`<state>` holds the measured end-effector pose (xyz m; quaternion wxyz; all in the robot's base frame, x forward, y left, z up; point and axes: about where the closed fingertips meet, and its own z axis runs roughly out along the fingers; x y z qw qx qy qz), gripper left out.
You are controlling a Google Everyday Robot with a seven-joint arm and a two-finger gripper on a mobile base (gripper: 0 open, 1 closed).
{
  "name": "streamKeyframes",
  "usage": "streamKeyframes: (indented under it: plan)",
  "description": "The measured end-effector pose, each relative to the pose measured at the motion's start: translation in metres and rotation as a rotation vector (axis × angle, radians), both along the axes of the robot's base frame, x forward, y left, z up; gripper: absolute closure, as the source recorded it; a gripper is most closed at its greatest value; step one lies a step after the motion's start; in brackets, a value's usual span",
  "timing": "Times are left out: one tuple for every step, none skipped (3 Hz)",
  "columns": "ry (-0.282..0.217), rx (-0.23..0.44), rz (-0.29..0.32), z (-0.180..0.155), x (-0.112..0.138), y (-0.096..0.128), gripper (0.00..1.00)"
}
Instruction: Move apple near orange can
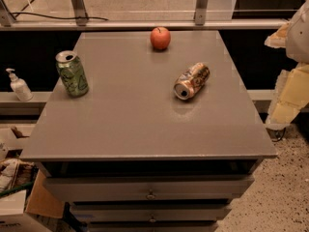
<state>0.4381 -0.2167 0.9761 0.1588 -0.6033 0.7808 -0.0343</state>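
Note:
The red-orange apple [160, 37] sits near the far edge of the grey cabinet top [135, 120], a little right of its middle. The orange can [191, 81] lies on its side right of centre, its silver top facing the near left. It is well apart from the apple and closer to me. My gripper [289, 76] shows as pale and yellowish parts at the right edge of the camera view, off the cabinet's right side and away from both things. It holds nothing that I can see.
A green can [72, 74] stands upright near the left edge of the top. A white pump bottle [18, 85] stands on a ledge to the left. Drawers [149, 192] are below the front edge. Boxes [19, 197] lie on the floor at the lower left.

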Motion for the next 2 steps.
streamKeyframes:
  plan:
    - [0.000, 0.000, 0.000, 0.000, 0.000, 0.000, 0.00]
    - [0.000, 0.060, -0.005, -0.009, 0.010, 0.000, 0.00]
